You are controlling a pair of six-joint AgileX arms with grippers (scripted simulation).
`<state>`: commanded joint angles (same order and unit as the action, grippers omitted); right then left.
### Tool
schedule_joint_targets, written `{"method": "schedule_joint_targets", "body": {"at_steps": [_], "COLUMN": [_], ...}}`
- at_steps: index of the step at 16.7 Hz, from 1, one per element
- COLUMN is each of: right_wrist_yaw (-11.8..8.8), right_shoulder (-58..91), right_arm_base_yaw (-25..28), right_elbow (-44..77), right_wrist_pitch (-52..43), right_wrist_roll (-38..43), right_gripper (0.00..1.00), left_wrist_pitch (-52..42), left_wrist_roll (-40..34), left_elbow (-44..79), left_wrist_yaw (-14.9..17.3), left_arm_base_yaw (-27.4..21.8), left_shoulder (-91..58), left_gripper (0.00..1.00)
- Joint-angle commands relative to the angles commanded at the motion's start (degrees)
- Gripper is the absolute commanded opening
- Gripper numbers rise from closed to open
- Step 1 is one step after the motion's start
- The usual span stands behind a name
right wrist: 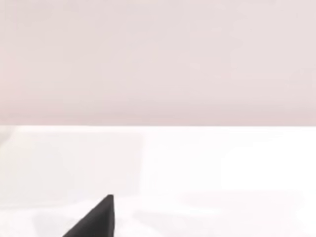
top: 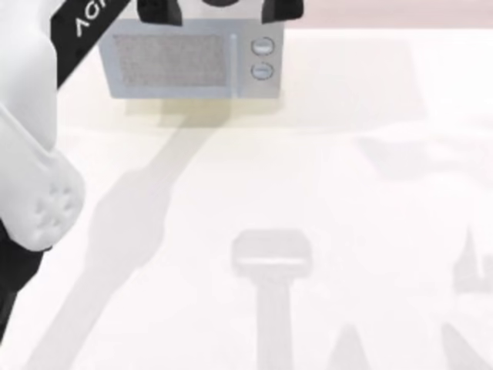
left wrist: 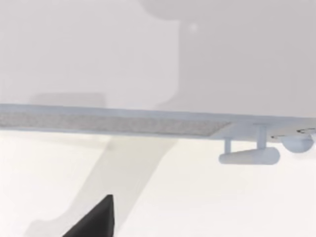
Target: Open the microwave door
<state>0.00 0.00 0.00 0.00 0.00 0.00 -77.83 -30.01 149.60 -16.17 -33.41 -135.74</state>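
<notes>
My desk [top: 323,200] is pale, and the microwave [top: 192,65] sits at its far edge, left of centre. The microwave door [top: 173,62] is flush against the front, mesh window facing me, two knobs [top: 263,58] to its right. My left arm [top: 35,169] reaches up the left side toward it. The handle [left wrist: 249,155] shows in the left wrist view. I cannot tell how either arm's jaws stand.

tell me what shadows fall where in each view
Top view: a long grey arm shadow runs diagonally across the white table up to the silver-grey boxy microwave; fainter gripper-shaped shadows lie lower down. Left wrist view: the same shadow band crosses the table beneath the mesh-windowed light-grey microwave door. Right wrist view: only faint shadows on the table.
</notes>
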Motion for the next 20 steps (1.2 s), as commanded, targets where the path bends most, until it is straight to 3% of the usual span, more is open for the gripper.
{"method": "schedule_joint_targets", "body": {"at_steps": [6, 14, 18, 20], "right_wrist_yaw": [0.0, 0.0, 0.0, 0.0], "right_shoulder": [0.0, 0.0, 0.0, 0.0], "right_arm_base_yaw": [0.0, 0.0, 0.0, 0.0], "right_elbow": [0.0, 0.0, 0.0, 0.0], "right_wrist_pitch": [0.0, 0.0, 0.0, 0.0], "right_wrist_roll": [0.0, 0.0, 0.0, 0.0], "right_gripper": [1.0, 1.0, 1.0, 1.0], "left_wrist_pitch": [1.0, 13.6, 14.2, 14.2], "left_wrist_roll": [0.2, 2.4, 2.5, 2.5], "left_elbow": [-0.7, -9.2, -9.6, -9.6], "left_wrist_yaw": [0.2, 1.2, 1.2, 1.2], "left_arm_base_yaw": [0.4, 2.6, 2.7, 2.7], "left_shoulder": [-0.3, -3.8, -3.9, -3.9], "left_gripper": [1.0, 1.0, 1.0, 0.85]}}
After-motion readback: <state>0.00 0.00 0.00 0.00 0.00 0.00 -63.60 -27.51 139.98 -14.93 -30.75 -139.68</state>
